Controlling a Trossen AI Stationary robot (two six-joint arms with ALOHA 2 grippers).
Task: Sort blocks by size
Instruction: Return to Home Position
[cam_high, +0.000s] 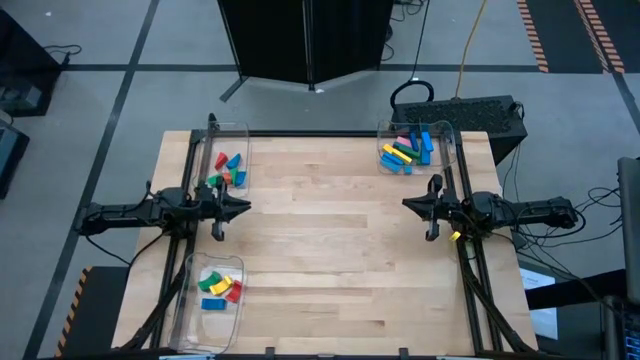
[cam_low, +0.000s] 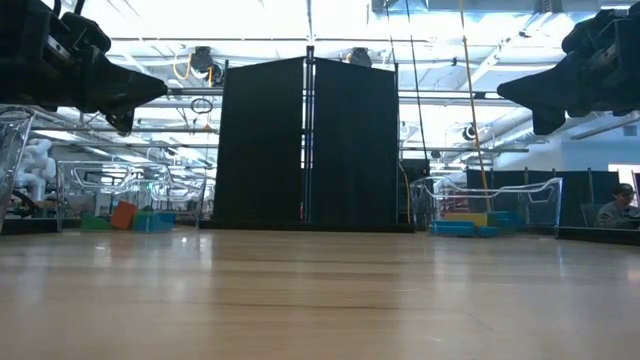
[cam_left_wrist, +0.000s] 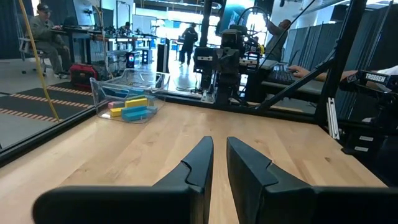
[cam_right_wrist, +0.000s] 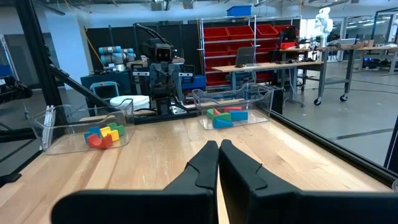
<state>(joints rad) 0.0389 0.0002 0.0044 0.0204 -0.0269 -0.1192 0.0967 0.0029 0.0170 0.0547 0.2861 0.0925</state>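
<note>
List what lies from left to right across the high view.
Left arm's dark end effector, shut → clear plastic bin of long blue, yellow, green and pink blocks → right arm's dark end effector, shut. The two left-side bins overlap the left arm's span, so they are omitted.

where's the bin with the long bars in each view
high view: bin with the long bars at the far right table corner.
low view: it sits right of centre at the far edge.
left wrist view: it is upper left.
right wrist view: not in it.
Shared landmark: black panel.
</note>
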